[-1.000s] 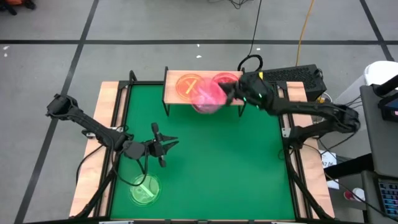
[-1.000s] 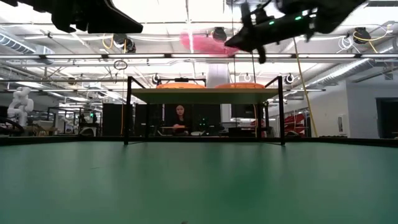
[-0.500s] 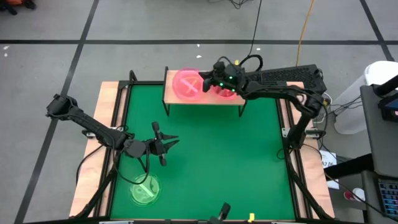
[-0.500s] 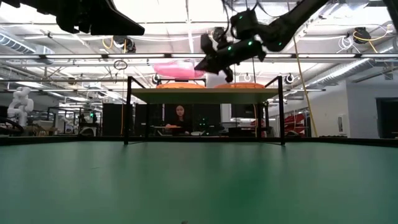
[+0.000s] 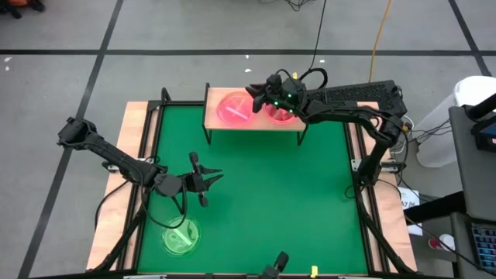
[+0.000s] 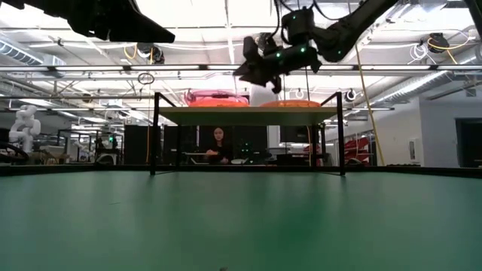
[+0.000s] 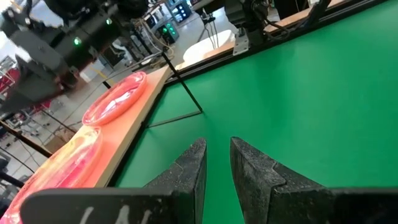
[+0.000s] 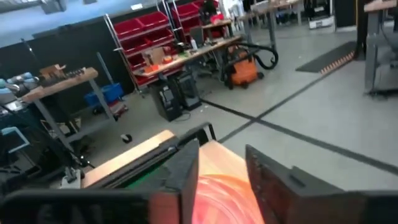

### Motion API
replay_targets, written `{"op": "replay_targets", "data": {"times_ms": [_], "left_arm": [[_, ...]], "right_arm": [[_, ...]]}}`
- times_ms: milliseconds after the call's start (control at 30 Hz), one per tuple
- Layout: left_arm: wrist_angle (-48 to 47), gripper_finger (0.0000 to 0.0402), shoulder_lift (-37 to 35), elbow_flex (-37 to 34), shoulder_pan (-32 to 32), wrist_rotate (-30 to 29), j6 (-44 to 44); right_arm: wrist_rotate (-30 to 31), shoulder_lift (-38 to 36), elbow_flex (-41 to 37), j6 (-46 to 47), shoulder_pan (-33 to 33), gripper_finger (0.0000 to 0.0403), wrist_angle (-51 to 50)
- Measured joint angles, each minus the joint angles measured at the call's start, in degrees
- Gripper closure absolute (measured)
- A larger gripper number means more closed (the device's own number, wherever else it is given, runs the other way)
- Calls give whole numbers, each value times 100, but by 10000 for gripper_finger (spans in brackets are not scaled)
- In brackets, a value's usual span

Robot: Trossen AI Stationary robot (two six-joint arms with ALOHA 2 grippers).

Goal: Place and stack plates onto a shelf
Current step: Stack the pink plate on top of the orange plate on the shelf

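A pink plate (image 5: 232, 108) lies flat on top of the left pile on the wooden shelf (image 5: 298, 124), just in front of the right gripper (image 5: 255, 92), whose fingers are spread with a gap between them and nothing in it. In the right wrist view the pink plate (image 8: 225, 191) shows below and between those fingers (image 8: 186, 167). A second pink plate (image 5: 280, 113) sits on the shelf's other half, under the right wrist, behind the fingertips. In the low view both piles (image 6: 217, 98) rest on the shelf board, with the right gripper (image 6: 252, 69) hanging just above them. A green plate (image 5: 181, 235) lies alone on the green mat (image 5: 294, 201), near the left gripper (image 5: 215, 177) but off to the side of its fingers (image 7: 186, 171), which stand slightly apart, holding nothing, well away from the shelf.
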Motion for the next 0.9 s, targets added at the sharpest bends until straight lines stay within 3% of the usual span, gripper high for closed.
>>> {"op": "replay_targets", "data": {"times_ms": [133,267,500,667,900], "left_arm": [[-17,323,0,0,0,0,-95],[-21,323,0,0,0,0,-110],[-96,323,0,0,0,135,-334],[-91,323,0,0,0,138,-342],[-80,323,0,0,0,140,-399]], "right_arm": [[-390,-321,0,-423,95,251,-165],[-935,-615,0,-1202,419,236,-417],[-859,-1065,-5,-2626,1186,234,-1414],[-156,-890,-7,-2978,1520,234,-1976],[-151,-233,-11,-2784,1565,234,-1627]]}}
